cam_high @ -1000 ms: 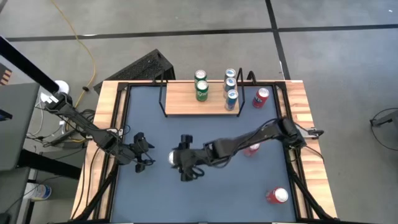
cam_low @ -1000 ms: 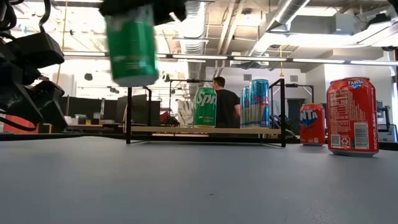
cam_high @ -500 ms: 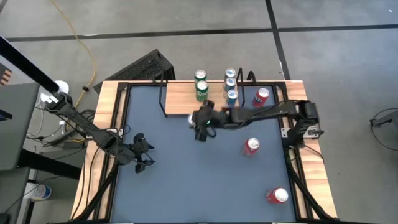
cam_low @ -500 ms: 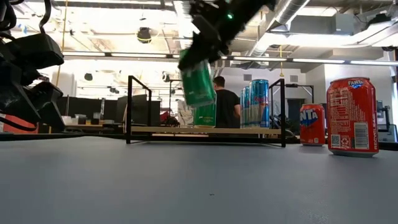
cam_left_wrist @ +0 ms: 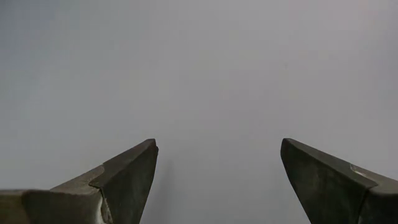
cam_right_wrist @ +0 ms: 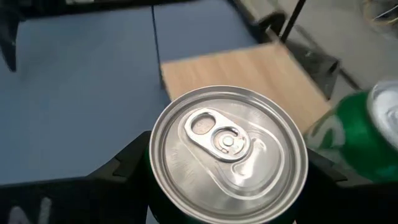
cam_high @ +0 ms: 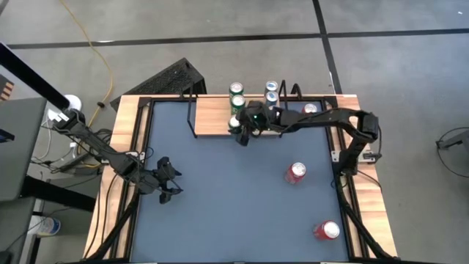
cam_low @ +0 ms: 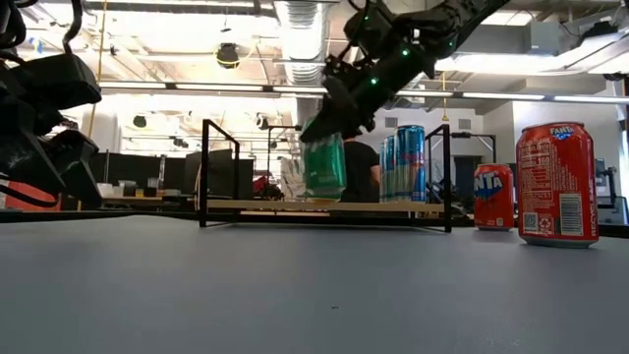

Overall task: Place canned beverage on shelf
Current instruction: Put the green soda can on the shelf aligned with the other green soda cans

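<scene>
Can (cam_low: 324,167) of green soda sits pinched in the right gripper (cam_high: 245,126), held just above the front edge of the shelf (cam_high: 212,117), beside the green can (cam_high: 237,91) already standing there (likely aiming at the bare board to that can's side). Left gripper (cam_high: 167,185) waits with fingers spread over the tabletop (cam_high: 220,205), well apart from the shelf.

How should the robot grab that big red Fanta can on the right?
The Fanta can stands upright on the table, so come from above and close the jaws across its round sides, near the upper half, much as the right gripper holds the green can.
</scene>
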You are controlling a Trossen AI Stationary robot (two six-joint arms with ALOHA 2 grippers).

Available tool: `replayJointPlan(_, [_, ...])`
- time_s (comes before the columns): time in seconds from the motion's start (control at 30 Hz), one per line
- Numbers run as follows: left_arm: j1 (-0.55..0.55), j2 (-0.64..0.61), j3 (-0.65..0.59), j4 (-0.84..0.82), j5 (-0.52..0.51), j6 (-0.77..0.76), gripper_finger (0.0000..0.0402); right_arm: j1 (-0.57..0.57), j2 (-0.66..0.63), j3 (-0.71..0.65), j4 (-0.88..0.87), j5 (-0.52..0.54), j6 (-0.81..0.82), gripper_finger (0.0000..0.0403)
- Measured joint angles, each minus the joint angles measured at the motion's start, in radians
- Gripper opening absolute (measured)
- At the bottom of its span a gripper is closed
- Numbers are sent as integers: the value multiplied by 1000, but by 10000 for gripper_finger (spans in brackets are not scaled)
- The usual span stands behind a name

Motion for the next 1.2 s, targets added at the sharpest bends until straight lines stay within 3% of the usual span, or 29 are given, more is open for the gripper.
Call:
replayJointPlan(0.37, [0,0,0,-8,7,-30,330,-44,-3,-72,140,-29,0,262])
replayJointPlan(1.2, [0,0,0,-6,-26,-23,330,-91,-3,-76,88,-80,31,262])
